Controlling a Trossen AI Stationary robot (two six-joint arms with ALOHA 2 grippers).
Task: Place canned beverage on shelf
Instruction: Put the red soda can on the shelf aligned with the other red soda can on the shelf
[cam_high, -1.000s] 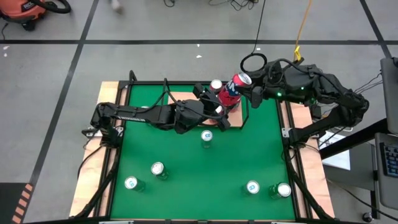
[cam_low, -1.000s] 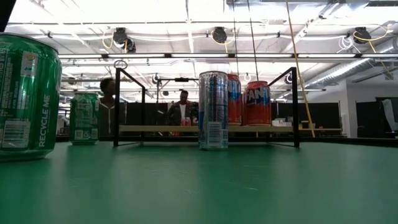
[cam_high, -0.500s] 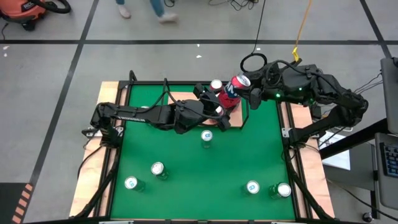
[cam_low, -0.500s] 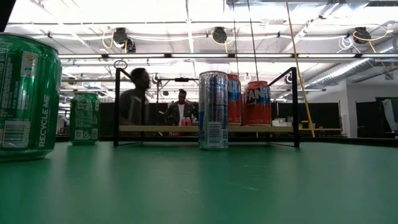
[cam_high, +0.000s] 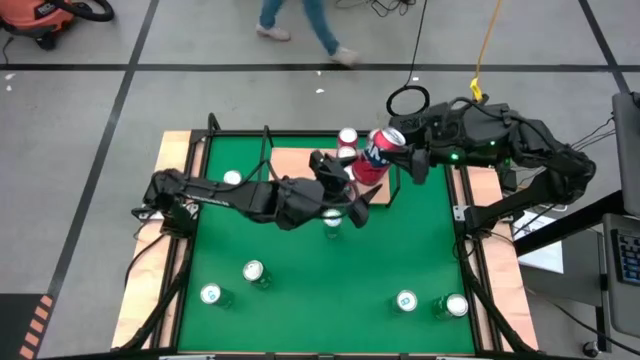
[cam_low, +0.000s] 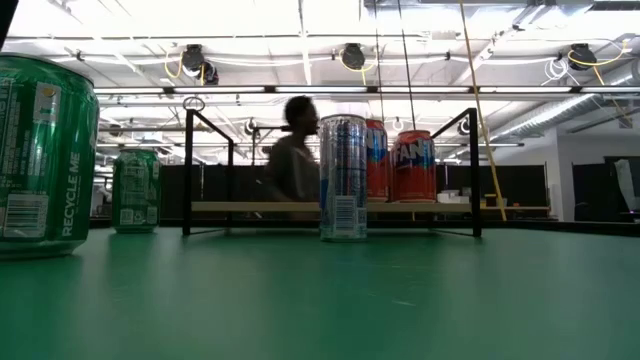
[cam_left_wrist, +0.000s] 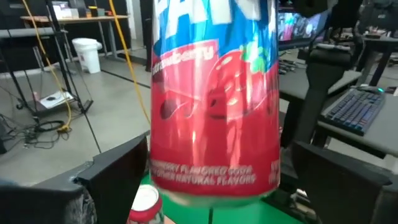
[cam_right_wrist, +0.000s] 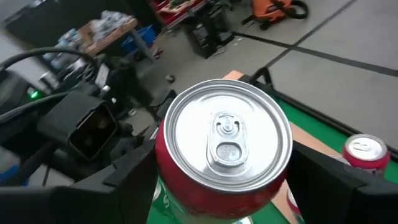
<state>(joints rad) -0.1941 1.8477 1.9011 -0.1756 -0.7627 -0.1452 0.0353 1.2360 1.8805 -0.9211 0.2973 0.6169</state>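
Two grippers meet at upper centre of my high view: the right gripper (cam_high: 402, 160) grips the red can (cam_high: 378, 155), seemingly above the shelf (cam_high: 300, 160), while the left gripper (cam_high: 345, 180) stands open beside it.

I have the right arm reaching in from the right side of the tabletop, elbow bent back and forearm running toward the far middle. Its right gripper (cam_high: 388, 158) is closed around the red can (cam_high: 376, 156), one dark finger (cam_right_wrist: 124, 180) on each side of it, carrying it tilted. The left arm is stretched high above the tabletop from the left edge toward the centre. Its left gripper (cam_high: 345, 186) sits just beside that same can with the fingers (cam_left_wrist: 118, 180) spread wide on either side, not touching it.
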